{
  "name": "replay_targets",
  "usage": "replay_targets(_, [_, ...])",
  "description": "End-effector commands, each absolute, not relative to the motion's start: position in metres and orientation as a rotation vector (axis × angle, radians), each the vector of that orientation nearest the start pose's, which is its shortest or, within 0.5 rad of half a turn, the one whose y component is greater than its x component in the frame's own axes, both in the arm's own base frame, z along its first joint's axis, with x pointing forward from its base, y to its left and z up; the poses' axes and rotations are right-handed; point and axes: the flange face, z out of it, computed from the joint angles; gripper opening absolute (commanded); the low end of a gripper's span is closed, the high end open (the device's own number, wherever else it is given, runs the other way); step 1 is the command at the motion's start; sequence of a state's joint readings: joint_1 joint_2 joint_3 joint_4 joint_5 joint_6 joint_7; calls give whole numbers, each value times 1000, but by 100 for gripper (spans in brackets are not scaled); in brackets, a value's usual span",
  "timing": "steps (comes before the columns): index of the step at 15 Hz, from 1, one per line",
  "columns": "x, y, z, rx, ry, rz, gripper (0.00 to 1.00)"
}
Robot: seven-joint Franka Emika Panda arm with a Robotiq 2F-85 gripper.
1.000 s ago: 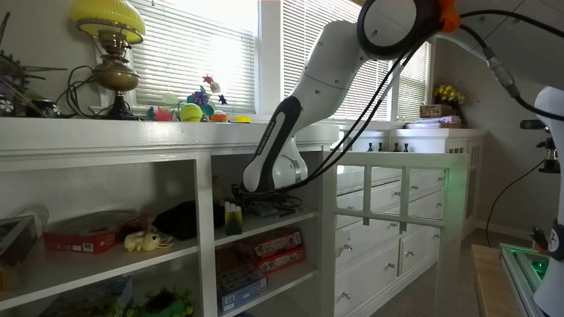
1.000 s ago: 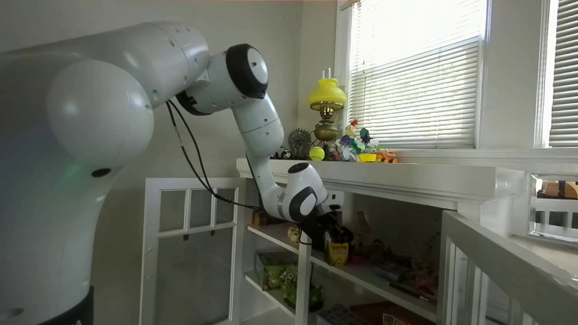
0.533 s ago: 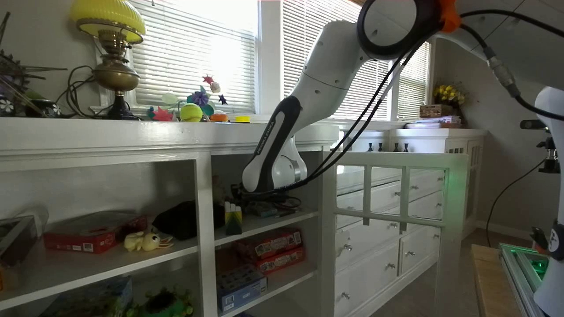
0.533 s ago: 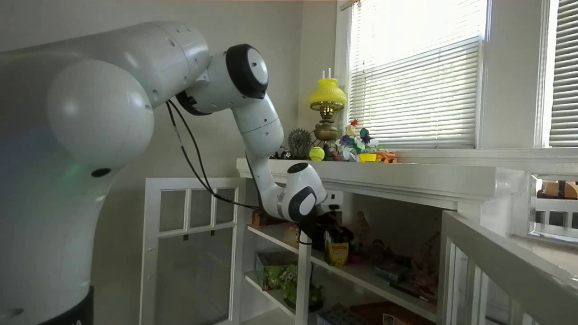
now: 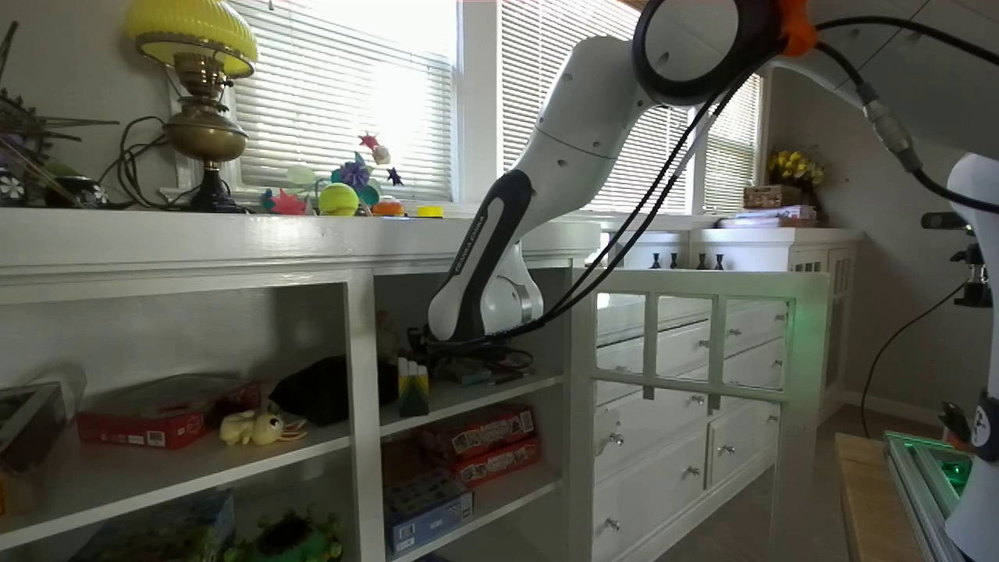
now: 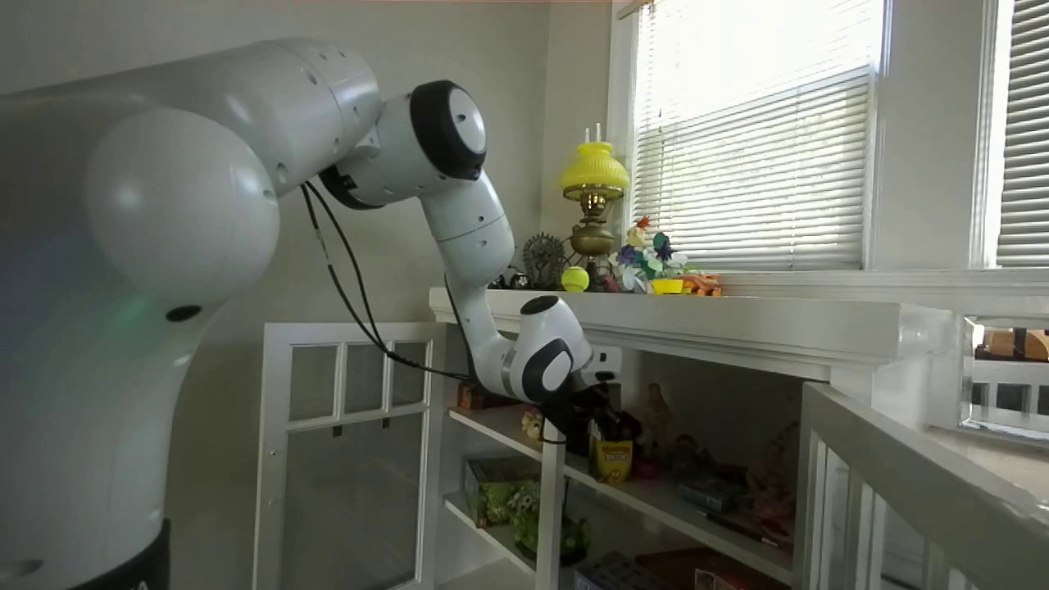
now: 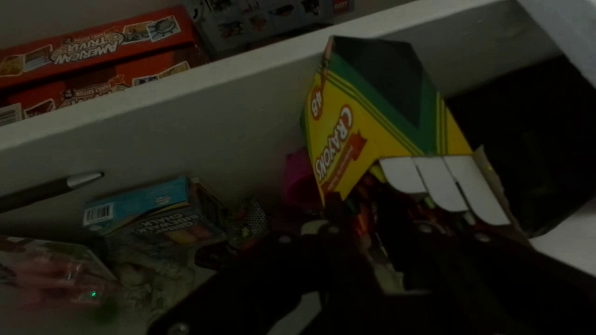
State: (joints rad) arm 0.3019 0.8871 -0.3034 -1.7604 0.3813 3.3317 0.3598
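A yellow and green crayon box stands on the middle shelf, its top open with white tabs up. It also shows in both exterior views. Several crayons show inside it. My gripper is at the box's open top. Its dark fingers are apart with a narrow gap, and crayons show in that gap. The left fingertip overlaps the box's front edge; the right one is over the opening. Whether either finger touches the box or crayons is too dark to tell. In an exterior view the gripper is mostly in shadow.
A white divider stands beside the box, with a black item close by. A pink cup, chalk box and pen share the shelf. Red game boxes lie below. Open cabinet doors flank the shelves.
The arm's wrist has shifted very slightly to the left in both exterior views. The crayon box and the other things stay where they were.
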Motion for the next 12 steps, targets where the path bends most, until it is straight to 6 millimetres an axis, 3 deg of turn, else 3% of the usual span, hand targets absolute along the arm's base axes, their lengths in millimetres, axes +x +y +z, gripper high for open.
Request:
replay_targets(1, [696, -7, 169, -2782, 803, -1149, 29])
replay_targets(9, [697, -9, 165, -2781, 805, -1136, 25])
replay_targets(10, [697, -9, 165, -2781, 806, -1137, 22])
replay_targets(11, [697, -10, 165, -2783, 807, -1138, 9])
replay_targets(12, [697, -11, 165, -2784, 807, -1140, 5])
